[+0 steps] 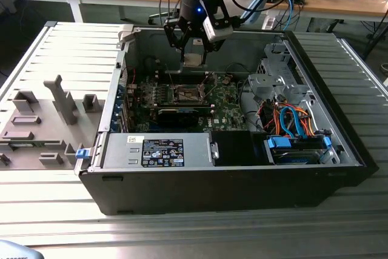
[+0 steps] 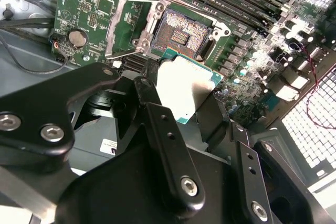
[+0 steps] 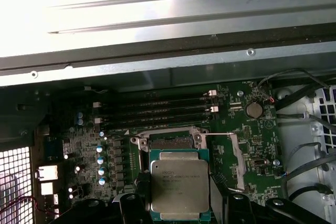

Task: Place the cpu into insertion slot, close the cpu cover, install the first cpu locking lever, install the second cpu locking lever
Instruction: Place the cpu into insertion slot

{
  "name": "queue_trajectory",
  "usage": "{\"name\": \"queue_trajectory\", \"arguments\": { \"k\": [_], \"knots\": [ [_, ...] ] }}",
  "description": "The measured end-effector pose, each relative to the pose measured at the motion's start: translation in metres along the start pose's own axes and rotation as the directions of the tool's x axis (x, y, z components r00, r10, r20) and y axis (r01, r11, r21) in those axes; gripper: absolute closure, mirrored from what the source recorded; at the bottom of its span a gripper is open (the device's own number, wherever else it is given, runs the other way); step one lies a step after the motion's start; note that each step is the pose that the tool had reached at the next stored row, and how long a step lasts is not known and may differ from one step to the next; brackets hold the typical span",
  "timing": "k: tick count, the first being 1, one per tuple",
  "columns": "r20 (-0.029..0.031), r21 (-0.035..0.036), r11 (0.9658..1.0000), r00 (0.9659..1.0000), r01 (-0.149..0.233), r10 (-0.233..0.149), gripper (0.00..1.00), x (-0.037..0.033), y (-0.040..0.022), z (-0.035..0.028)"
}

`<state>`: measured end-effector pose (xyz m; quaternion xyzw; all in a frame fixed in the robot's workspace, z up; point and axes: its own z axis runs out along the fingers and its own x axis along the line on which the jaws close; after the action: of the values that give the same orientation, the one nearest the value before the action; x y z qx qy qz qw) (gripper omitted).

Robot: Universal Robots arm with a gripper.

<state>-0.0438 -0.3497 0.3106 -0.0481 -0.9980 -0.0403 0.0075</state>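
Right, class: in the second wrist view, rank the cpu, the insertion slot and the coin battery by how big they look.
1. cpu, but it sits nearer the camera, so its lead over the slot is unsure.
2. insertion slot.
3. coin battery, clearly smallest.

Exterior view: the insertion slot (image 1: 187,93) lies uncovered and open from above. The case wall (image 1: 154,45) bounds it at 12 o'clock, the black card (image 1: 179,113) at 6 o'clock and the drive cage (image 1: 271,80) at 3 o'clock. The gripper (image 1: 193,59), clamping the cpu (image 1: 193,60), occupies the space toward 12 o'clock.
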Motion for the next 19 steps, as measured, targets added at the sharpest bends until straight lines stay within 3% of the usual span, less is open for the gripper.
{"name": "queue_trajectory", "arguments": {
  "k": [19],
  "knots": [
    [0.0026, -0.0007, 0.9995, 0.9995, -0.032, 0.032, 0.46, 0.0000, 0.0000, 0.0002]
  ]
}}
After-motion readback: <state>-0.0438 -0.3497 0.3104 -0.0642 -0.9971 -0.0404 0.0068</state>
